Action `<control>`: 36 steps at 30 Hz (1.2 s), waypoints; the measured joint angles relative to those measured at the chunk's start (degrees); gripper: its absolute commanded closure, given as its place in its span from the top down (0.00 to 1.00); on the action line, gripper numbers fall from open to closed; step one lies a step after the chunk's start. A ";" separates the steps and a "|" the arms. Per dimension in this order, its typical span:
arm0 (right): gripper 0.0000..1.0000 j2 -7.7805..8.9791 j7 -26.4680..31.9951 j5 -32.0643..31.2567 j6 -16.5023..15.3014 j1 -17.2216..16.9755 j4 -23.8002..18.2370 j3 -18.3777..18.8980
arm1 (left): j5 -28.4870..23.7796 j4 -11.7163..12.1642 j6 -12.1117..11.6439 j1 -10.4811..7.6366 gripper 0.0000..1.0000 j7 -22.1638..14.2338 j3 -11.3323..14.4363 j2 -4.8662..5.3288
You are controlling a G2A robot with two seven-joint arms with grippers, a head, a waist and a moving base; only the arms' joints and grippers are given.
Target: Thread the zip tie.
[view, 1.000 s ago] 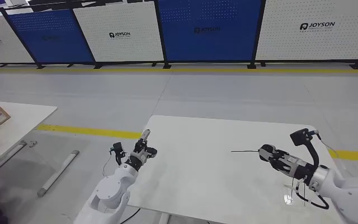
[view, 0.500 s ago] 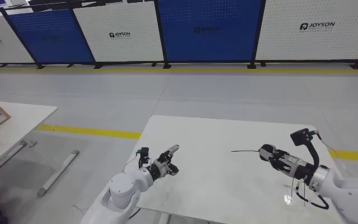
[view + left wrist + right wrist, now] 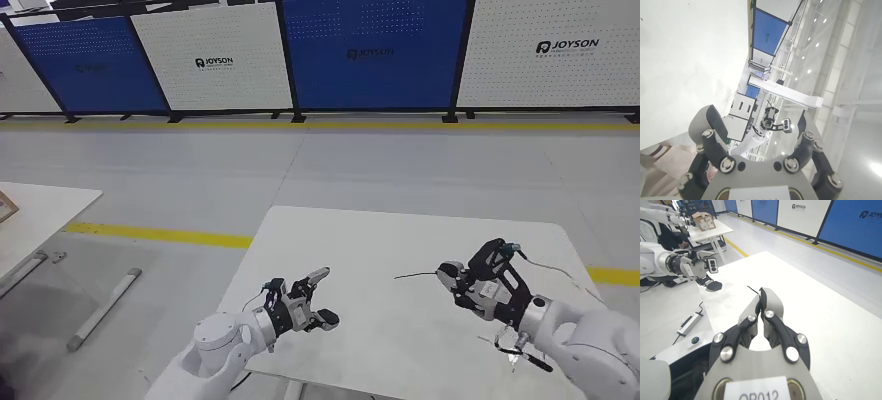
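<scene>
While the right tool (image 3: pixel 443 275) pinches the zip tie (image 3: pixel 414 274) above the tabletop (image 3: pixel 380 235), the left tool (image 3: pixel 323 297) hangs spread over the tabletop's left part.

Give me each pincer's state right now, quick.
Left pincer: open, holding nothing.
Right pincer: closed on the zip tie.

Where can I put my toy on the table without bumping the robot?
The far half of the table, beyond both grippers, is bare. So is the gap between the left gripper and the zip tie. Crowded: around the right gripper, which grips the tie.
</scene>
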 measured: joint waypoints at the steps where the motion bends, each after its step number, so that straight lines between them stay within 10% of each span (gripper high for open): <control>1: 0.00 0.11 1.42 0.66 0.00 0.34 0.02 -0.89 | -1.28 0.11 0.00 -0.88 1.00 0.77 1.67 0.79; 18: 0.00 -0.21 1.31 -7.69 0.07 0.54 -2.31 -2.63 | -10.87 0.51 0.00 -2.23 1.00 1.01 4.27 1.49; 24: 0.00 -0.48 1.86 -17.21 -0.02 2.39 -5.97 -7.94 | -16.75 0.57 0.00 -6.56 1.00 5.96 10.43 3.29; 29: 0.00 -0.30 0.84 -19.10 -0.01 3.18 -6.29 -9.54 | -23.60 3.53 0.00 -13.71 1.00 10.46 18.02 5.14; 36: 0.00 -0.31 0.88 -19.04 -0.01 3.15 -6.28 -9.49 | -23.79 3.65 0.00 -13.93 1.00 10.67 18.34 5.23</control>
